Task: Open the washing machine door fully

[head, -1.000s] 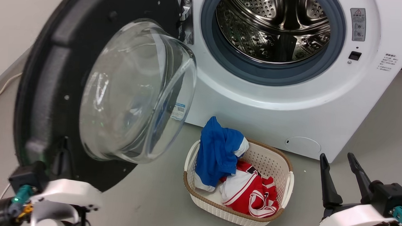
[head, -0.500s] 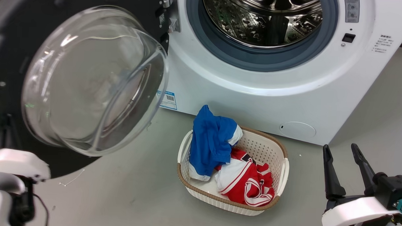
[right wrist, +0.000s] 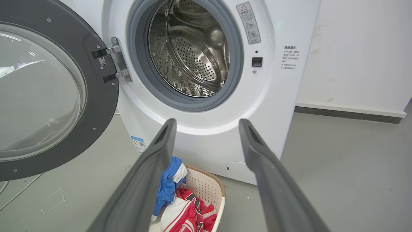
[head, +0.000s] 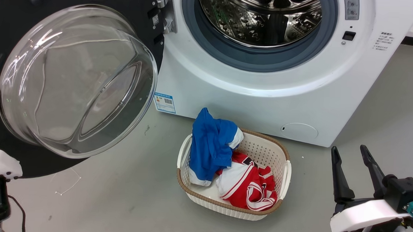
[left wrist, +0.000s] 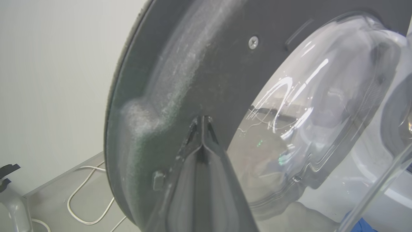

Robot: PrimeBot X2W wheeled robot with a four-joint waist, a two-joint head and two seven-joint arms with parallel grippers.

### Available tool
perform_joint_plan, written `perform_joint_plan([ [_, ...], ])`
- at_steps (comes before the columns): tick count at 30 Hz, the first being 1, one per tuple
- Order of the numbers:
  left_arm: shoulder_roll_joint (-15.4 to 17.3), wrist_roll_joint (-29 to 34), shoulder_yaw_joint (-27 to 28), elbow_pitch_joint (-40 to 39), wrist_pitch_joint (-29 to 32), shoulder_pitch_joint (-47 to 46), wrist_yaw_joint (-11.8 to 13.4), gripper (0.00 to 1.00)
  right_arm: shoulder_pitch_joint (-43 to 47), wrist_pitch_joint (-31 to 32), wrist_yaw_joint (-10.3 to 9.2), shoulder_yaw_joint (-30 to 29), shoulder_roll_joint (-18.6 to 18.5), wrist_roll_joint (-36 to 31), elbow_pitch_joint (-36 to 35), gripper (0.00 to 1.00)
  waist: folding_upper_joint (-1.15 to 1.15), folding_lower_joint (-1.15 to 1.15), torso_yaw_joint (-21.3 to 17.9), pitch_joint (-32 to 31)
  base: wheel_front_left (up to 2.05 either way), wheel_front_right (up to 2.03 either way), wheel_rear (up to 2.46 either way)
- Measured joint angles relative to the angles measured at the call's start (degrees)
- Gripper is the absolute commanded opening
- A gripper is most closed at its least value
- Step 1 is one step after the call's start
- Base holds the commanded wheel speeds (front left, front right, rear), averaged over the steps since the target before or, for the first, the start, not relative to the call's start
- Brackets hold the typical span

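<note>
**Left jaws pinched shut on the door's inner face, right jaws spread and idle**

The left gripper [left wrist: 202,121] has its two dark fingers closed together with nothing between them. In the left wrist view their joined tips sit against the matte black inner rim of the washing machine door [head: 75,79], just left of the bulging glass bowl. The right gripper [head: 353,159] hangs at the lower right of the head view with its fingers parted, holding nothing and well clear of everything.

The door takes up the upper left of the head frame. It is swung wide, its inner side faces us, and its metal hinge [head: 162,9] is at its right edge against the white washing machine [head: 249,100]. The steel drum [head: 259,17] gapes at the top centre.

From where I stand, the door looks nearly at the end of its swing, so only a last nudge seems left. To do it well, I'd say push with the closed tips on the rim, not on the glass. The push should follow the arc around the hinge and ease off as the hinge reaches its stop. The wall [left wrist: 48,64] and a white cable [left wrist: 83,199] lie behind the door, so a hard shove could bounce it back.

The laundry basket [head: 285,168] below the drum, holding a blue garment [head: 208,147], is out of the way.
</note>
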Motion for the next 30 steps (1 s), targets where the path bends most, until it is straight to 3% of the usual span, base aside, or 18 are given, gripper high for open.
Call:
perform_joint_plan([
  [8, -2.36, 1.02, 0.21, -2.82, -1.56, 4.13, 0.38, 0.00, 0.47, -0.19, 0.00, 0.23, 0.16, -0.01, 0.88, 1.00, 0.00, 0.00, -0.56, -2.33, 0.00, 0.00, 0.00],
  [19, -6.59, 5.08, -2.44, -17.33, -1.82, 18.31, 4.03, 0.00, 2.05, 0.12, 0.00, 1.58, 0.51, -0.19, 1.57, 1.00, 0.00, -0.01, -2.43, -5.90, 0.00, 0.00, 0.00],
  [25, -10.05, 7.65, -7.49, -23.85, -1.03, 24.02, 6.05, 0.00, 2.11, 0.15, 0.00, 2.43, 0.56, -0.34, 2.26, 1.00, 0.00, -0.01, -4.91, -6.98, 0.00, 0.00, 0.00],
  [30, -13.10, 9.15, -12.77, -25.06, 0.64, 24.75, 5.91, 0.00, 2.09, 0.15, 0.00, 2.74, 0.57, -0.30, 3.03, 1.00, 0.00, -0.01, -7.26, -7.49, 0.00, 0.00, 0.00],
])
